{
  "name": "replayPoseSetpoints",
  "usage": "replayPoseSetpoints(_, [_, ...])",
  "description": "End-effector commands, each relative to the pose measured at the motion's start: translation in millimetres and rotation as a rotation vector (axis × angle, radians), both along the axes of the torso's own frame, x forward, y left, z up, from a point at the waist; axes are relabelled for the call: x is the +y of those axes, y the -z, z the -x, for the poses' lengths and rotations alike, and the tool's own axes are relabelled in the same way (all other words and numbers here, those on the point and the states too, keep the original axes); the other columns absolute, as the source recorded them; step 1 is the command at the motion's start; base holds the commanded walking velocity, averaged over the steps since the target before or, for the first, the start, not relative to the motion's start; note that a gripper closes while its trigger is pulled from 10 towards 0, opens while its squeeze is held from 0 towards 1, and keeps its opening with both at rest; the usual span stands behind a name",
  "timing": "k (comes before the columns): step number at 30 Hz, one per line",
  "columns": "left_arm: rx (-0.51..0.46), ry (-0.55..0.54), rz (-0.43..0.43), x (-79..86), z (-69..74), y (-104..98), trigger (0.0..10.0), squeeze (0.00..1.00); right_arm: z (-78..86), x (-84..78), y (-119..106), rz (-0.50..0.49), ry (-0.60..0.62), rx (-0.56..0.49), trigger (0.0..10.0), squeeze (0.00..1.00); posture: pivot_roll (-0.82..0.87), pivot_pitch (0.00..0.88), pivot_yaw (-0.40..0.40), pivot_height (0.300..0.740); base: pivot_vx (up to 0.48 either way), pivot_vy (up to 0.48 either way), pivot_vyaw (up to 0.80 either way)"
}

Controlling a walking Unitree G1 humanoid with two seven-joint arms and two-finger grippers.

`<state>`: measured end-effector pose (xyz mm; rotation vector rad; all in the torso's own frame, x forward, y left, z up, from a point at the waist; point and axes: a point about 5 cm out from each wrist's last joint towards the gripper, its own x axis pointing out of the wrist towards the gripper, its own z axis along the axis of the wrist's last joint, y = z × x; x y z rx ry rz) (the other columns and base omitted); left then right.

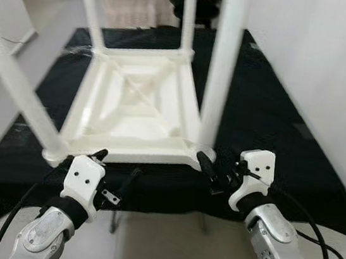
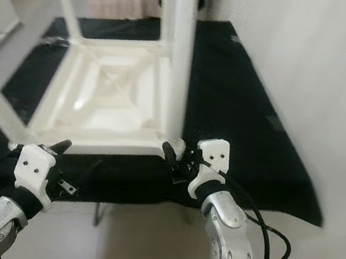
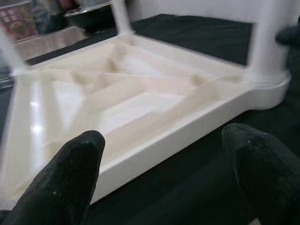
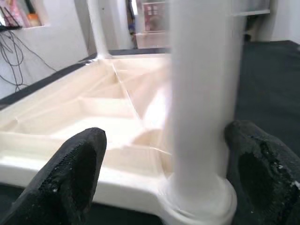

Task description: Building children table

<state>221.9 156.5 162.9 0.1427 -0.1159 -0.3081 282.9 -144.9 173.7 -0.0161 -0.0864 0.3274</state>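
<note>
The white children's table (image 1: 135, 102) lies upside down on a black cloth (image 1: 269, 126) spread over a work table, its ribbed underside facing up and its legs standing upward. The right pincer (image 4: 168, 173) is open around the base of the near right leg (image 1: 223, 66), one finger on either side of it. The left pincer (image 3: 164, 173) is open too, gripping nothing, just in front of the table's near edge by the near left leg (image 1: 18, 90). Black cables (image 1: 311, 240) trail from both silver arms.
</note>
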Motion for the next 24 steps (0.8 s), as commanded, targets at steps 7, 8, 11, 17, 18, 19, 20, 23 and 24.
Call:
replayPoseSetpoints(7, [0.018, -0.025, -0.019, 2.2, -1.7, 6, 10.0, 0.00, -3.3, 1.0, 7, 0.008, 0.015, 0.012, 10.0, 0.00, -0.02, 0.122, 0.047, 0.740, 0.000, 0.206, 0.00])
replayPoseSetpoints(8, [0.016, -0.025, -0.020, 2.1, -2.0, 5, 10.0, 0.00, -3.6, 0.5, 6, 0.008, 0.017, 0.012, 10.0, 0.00, -0.03, 0.122, 0.047, 0.740, 0.000, 0.000, 0.00])
replayPoseSetpoints(11, [0.012, -0.018, -0.020, 0.9, -2.7, 4, 10.0, 0.00, -5.4, -0.3, 5, 0.018, 0.018, 0.008, 10.0, 0.00, -0.02, 0.121, 0.048, 0.740, 0.000, 0.000, 0.00])
replayPoseSetpoints(17, [0.010, -0.009, -0.004, -0.7, -3.1, 3, 10.0, 0.00, -11.7, -1.0, 2, 0.075, 0.000, -0.012, 10.0, 0.00, -0.02, 0.121, 0.045, 0.740, 0.000, 0.000, 0.00])
replayPoseSetpoints(18, [0.009, -0.007, 0.002, -1.3, -3.0, 3, 10.0, 0.00, -13.2, -1.5, 2, 0.089, -0.007, -0.015, 10.0, 0.00, -0.02, 0.120, 0.044, 0.740, 0.000, 0.000, 0.00])
replayPoseSetpoints(19, [0.009, -0.005, 0.006, -1.8, -3.0, 3, 10.0, 0.00, -14.2, -1.8, 1, 0.099, -0.011, -0.016, 10.0, 0.00, -0.02, 0.120, 0.044, 0.740, 0.000, 0.000, 0.00])
replayPoseSetpoints(20, [0.009, -0.005, 0.006, -1.8, -3.0, 3, 10.0, 0.00, -14.2, -1.8, 1, 0.099, -0.011, -0.016, 10.0, 0.00, -0.02, 0.120, 0.044, 0.740, 0.000, 0.000, 0.00])
replayPoseSetpoints(23, [0.013, 0.016, 0.020, -3.6, -3.0, 3, 10.0, 0.00, -15.8, 1.5, 3, 0.133, -0.057, 0.000, 10.0, 0.00, -0.02, 0.120, 0.044, 0.740, 0.000, 0.000, 0.00])
replayPoseSetpoints(24, [0.018, 0.027, 0.029, -4.0, -2.8, 3, 10.0, 0.00, -14.7, 8.8, 5, 0.181, -0.144, 0.016, 10.0, 0.00, -0.02, 0.119, 0.051, 0.740, 0.000, 0.000, 0.00])
